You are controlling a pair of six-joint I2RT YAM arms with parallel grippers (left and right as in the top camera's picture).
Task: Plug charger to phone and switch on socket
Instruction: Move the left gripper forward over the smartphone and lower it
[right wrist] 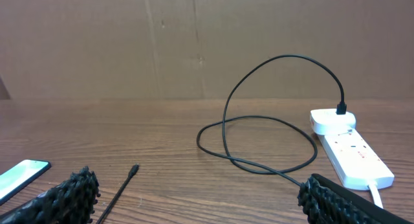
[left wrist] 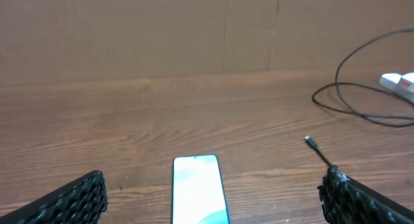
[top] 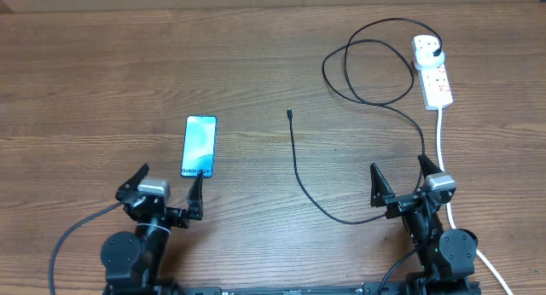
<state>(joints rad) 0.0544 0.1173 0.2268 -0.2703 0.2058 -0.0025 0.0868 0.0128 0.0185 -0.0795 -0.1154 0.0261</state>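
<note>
Overhead view: a brown wood-grain bench (top: pixel 85 90) is seen, backed by a cardboard wall (left wrist: pixel 129 36). One phone (top: pixel 199 146) is noted flat, screen up, just ahead of the left gripper (top: pixel 171 176). One charger (top: pixel 293 150) is counted, tip loose mid-bench, plug seated in the one socket (top: pixel 432 73), far right. The jaws of the left gripper and the right gripper (top: pixel 398 167) are spread wide apart.

The black left arm (top: pixel 128 248) is folded low, its ribbed black two-finger left gripper (top: pixel 173 173) pointing forward, jaws spread wide around nothing. The black right arm (top: pixel 445 242) mirrors it, its right gripper (top: pixel 398 164) equally wide and empty
</note>
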